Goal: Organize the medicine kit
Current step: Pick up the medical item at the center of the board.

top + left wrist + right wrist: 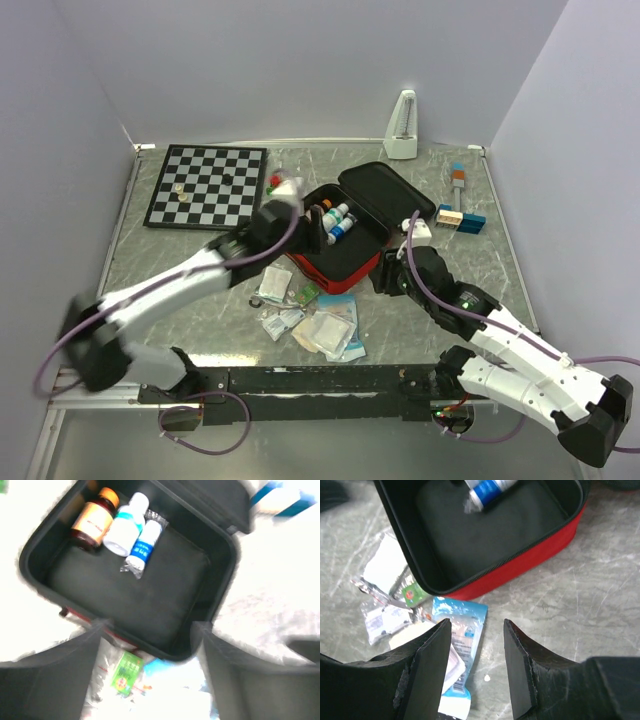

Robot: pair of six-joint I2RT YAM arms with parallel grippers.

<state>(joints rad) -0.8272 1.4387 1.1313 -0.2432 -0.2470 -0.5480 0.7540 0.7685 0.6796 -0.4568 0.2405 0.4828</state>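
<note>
1. Top external view: the medicine kit (330, 272) is seen lying open near the middle of the tabletop (180, 262), with its lid raised toward the far right. The chessboard (207, 186) lies apart from it at the far left.
2. In the left wrist view, three items are packed side by side at one end of the black-lined tray: an amber bottle (92, 522), a white bottle (125, 525) and a small blue-labelled bottle (144, 545) in clear wrap. The rest of the lining is bare.
3. Loose supplies lie on the tabletop just near of the kit: a green sachet (126, 672), a blue-and-white packet (462, 627) and a heap of clear and white pouches (322, 328). These are judged to be not yet packed.
4. Two small boxes (460, 218) lie right of the kit. Whether they belong in it cannot be told.
5. The left claw (150, 630) is held over the open tray, fingers apart, with nothing between them. The right claw (475, 647) is held well above the tabletop by the kit's right side, to the right of the blue-and-white packet, likewise apart and empty.
6. The task is judged to be roughly a third done. The packets are yet to be placed inside and the lid is yet to be shut and zipped.
</note>
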